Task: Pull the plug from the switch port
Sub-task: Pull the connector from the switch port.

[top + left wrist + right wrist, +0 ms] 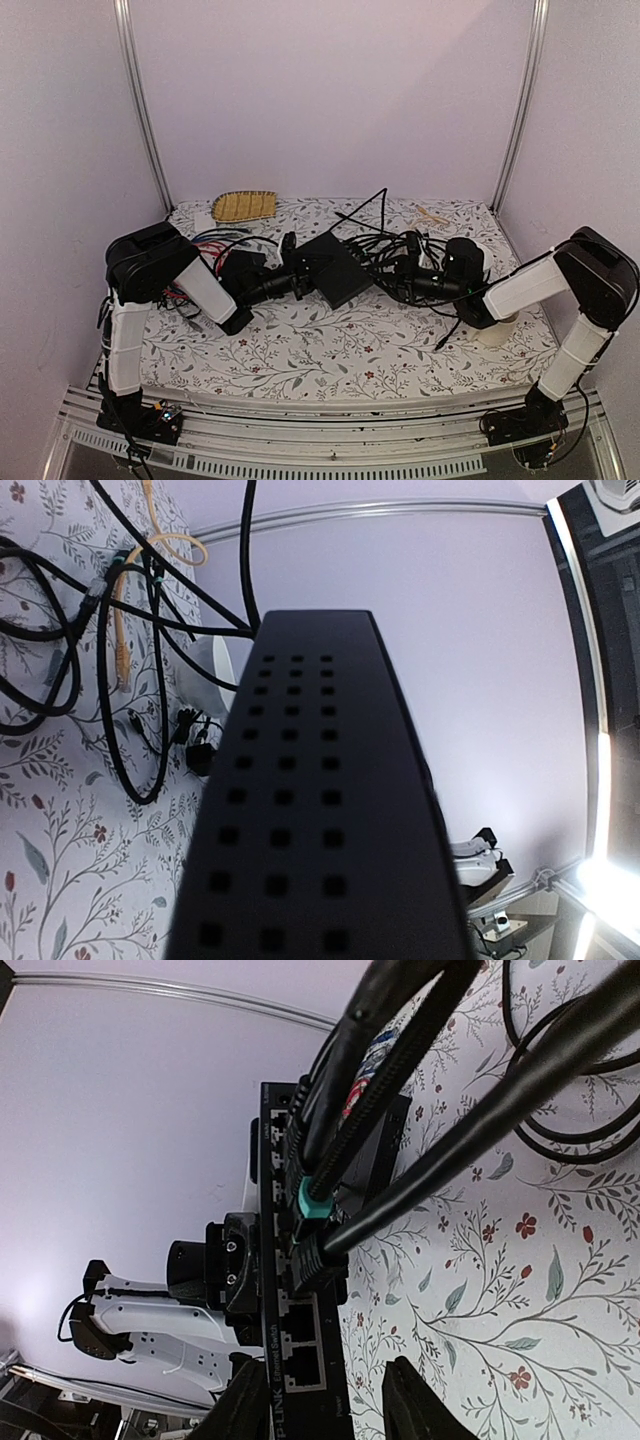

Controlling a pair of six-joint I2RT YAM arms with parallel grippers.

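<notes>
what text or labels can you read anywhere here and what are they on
"P-LINK": on the port face of the switch, right wrist view; a letter before it may be hidden.
Smaller print beside it: looks like "Ethernet Switch", too blurred to be sure.
Top and left wrist views: nothing readable.

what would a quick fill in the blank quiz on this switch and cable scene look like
1. The cloth on the table has a ___ print.
2. In the left wrist view, the top of the switch shows rows of small ___.
3. In the right wrist view, the right gripper faces the switch with its jaws ___.
4. One plug in the switch wears a ___ boot, while the cables are black.

Missing words: floral; holes; open; teal
</notes>
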